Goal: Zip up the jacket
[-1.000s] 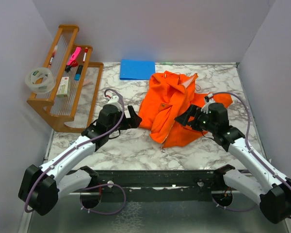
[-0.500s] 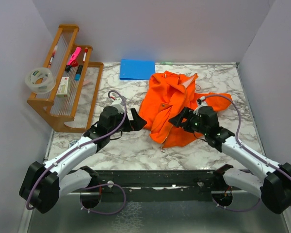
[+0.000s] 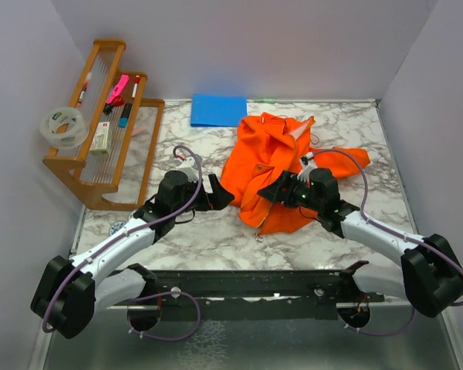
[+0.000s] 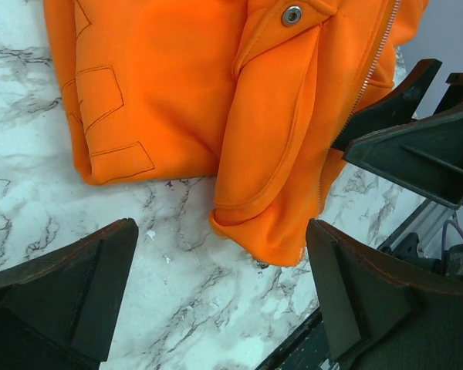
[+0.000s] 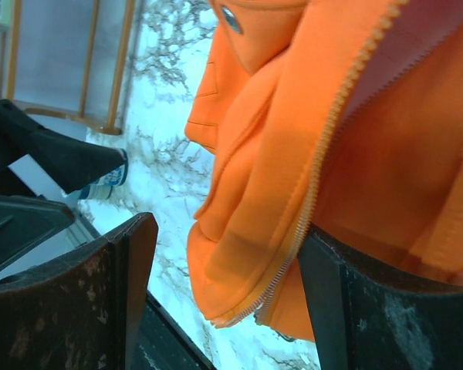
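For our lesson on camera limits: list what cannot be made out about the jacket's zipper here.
Zipper slider: seen clearly in no view; the zipper teeth leave the right wrist view at its top edge.
Top view: the right hand covers part of the jacket.

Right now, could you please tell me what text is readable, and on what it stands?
No text is readable.
Tape roll, green label: too small to read.
Small box in the rack: print too small to read.
Jacket: no writing visible.
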Available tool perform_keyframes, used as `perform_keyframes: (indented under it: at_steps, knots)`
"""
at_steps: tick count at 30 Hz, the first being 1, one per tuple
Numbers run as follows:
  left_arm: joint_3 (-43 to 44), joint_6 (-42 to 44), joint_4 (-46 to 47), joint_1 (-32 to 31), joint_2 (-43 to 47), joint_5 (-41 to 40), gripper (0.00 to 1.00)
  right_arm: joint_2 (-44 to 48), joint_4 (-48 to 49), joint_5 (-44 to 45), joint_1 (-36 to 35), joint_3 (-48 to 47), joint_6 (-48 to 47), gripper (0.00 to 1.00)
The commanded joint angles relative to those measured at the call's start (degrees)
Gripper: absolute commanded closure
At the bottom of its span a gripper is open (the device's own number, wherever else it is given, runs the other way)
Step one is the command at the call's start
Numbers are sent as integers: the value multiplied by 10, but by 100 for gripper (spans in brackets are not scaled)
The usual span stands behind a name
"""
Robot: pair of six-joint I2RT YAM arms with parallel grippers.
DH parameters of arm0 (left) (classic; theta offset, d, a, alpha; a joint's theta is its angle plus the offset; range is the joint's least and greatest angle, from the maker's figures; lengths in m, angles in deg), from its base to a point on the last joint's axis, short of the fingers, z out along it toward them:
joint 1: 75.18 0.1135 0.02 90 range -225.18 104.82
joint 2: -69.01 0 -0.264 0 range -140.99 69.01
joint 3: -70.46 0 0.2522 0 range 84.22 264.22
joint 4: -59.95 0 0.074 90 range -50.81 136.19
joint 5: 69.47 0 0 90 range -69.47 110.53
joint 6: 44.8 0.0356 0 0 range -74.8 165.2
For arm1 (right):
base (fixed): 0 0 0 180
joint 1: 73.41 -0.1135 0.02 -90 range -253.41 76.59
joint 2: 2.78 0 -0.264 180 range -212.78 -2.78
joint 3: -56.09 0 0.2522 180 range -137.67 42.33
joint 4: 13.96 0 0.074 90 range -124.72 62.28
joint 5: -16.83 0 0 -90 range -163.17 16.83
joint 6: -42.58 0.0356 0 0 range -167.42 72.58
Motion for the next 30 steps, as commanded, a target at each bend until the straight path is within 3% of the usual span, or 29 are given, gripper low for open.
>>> perform_keyframes:
  at_steps: [1, 11, 22, 25, 30]
  knots:
    - [-13, -3, 17, 2, -4, 20, 1, -2, 83, -56, -3, 18, 1, 22]
    - [-9, -6, 38, 2, -26, 55, 1, -26, 60, -45, -4, 20, 10, 36]
    - [-9, 3, 57, -29, -44, 84, 1, -77, 103, -54, -10, 26, 28, 45]
    - [-6, 7, 58, -47, -55, 78, 1, -76, 105, -54, -10, 28, 27, 51]
    - [10, 17, 58, -84, -83, 62, 1, -63, 113, -57, -10, 32, 25, 70]
